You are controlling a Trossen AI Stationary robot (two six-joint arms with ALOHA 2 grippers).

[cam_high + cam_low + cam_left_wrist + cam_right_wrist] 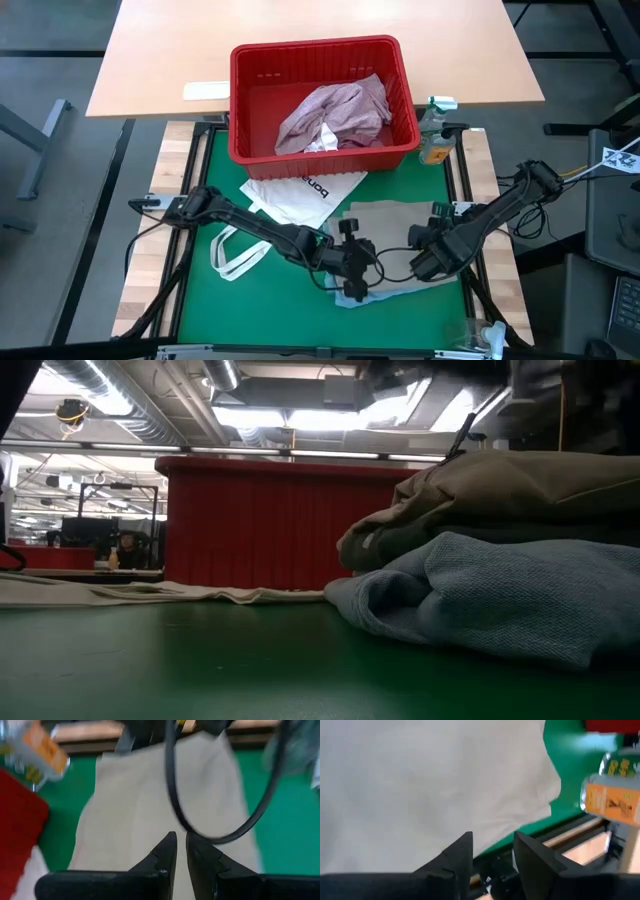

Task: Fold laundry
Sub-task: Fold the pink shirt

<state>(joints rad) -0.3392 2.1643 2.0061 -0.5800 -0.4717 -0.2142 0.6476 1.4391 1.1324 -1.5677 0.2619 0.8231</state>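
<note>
I hover my left gripper (pixel 181 851), fingers nearly closed and empty, and my right gripper (pixel 492 851), half open and empty, over the beige-khaki garment (pixel 400 225) lying flat atop the light blue piece (pixel 375 292) on the desk (pixel 210 310), seemingly ready for folding.

The right hand (pixel 492 851), fingers apart, hangs over beige cloth (pixel 430 780) near the green tabletop (pixel 565 765) edge, by an orange-labelled bottle (pixel 612 795).
</note>
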